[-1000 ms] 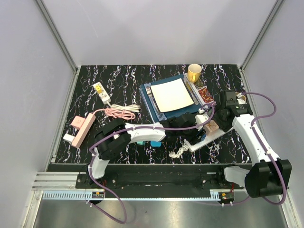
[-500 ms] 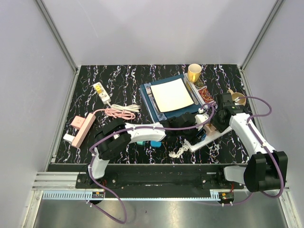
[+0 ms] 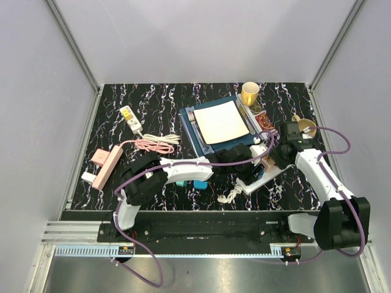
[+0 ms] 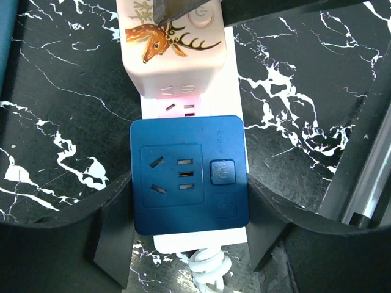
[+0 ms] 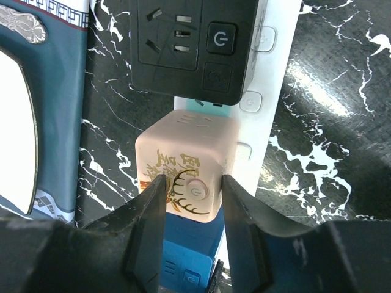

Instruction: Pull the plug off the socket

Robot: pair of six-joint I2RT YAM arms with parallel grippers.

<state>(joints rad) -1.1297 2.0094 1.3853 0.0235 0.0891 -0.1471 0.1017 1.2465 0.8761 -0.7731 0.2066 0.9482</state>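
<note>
On the black marbled table (image 3: 159,97), a white power strip (image 5: 278,91) carries three cube plugs. The left fingers (image 4: 113,244) are clamped on the blue plug (image 4: 189,174); the right fingers (image 5: 146,226) stand apart, tips over the deer-printed plug (image 5: 183,159) beside it. Behind the strip sit one white plate (image 3: 221,121) and one yellow cup (image 3: 250,93); well to its left lie a pink strip (image 3: 107,163), a small white strip (image 3: 130,118) and a coiled pink cable (image 3: 156,144).

Black white-veined marble tabletop (image 3: 153,104); plain pale walls (image 3: 201,36) on three sides; aluminium corner posts (image 3: 73,46).
</note>
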